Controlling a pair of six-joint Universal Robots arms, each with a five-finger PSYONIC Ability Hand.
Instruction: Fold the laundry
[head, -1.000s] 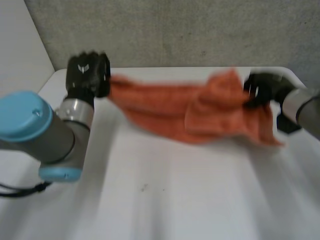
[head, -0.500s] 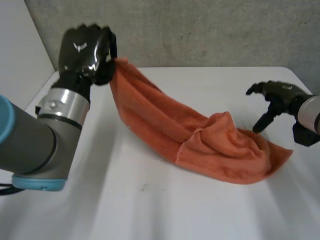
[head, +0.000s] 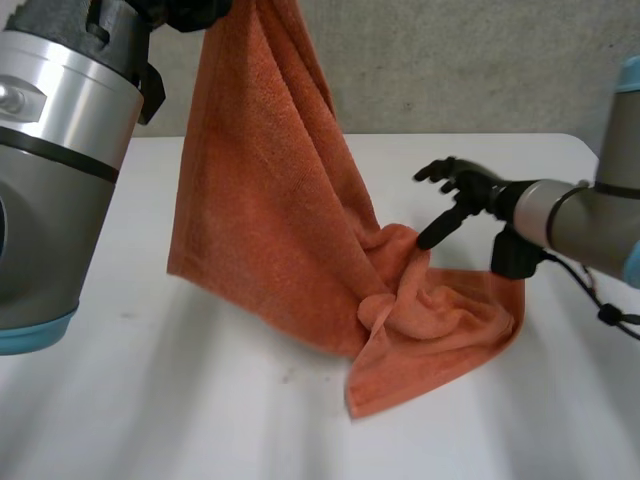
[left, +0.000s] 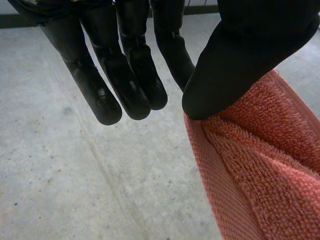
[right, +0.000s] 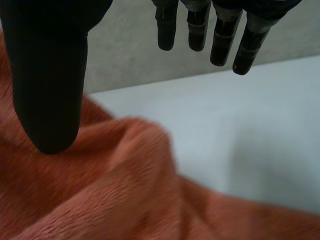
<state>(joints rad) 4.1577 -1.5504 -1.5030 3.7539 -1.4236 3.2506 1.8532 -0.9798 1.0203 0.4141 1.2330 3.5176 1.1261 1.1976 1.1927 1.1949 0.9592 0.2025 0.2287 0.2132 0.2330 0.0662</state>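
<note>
An orange terry towel (head: 265, 200) hangs from my left hand (head: 185, 10), which is raised high at the table's left. Its lower end lies bunched on the white table (head: 520, 420). In the left wrist view the thumb of that hand (left: 255, 45) pins a corner of the towel (left: 270, 170), while the fingers (left: 130, 75) reach past the cloth. My right hand (head: 470, 190) hovers open just right of the hanging cloth, above the bunched part. In the right wrist view its thumb (right: 47, 75) and spread fingers (right: 220, 35) hold nothing, with the towel (right: 100, 195) beneath them.
A grey wall (head: 450, 60) rises behind the table's far edge. My left arm (head: 60, 170) stands large over the table's left side. My right arm (head: 590, 215) comes in from the right.
My right hand has let go of the towel, opened and shifted left toward the middle. My left hand has risen with its corner, so the towel now hangs steeply.
</note>
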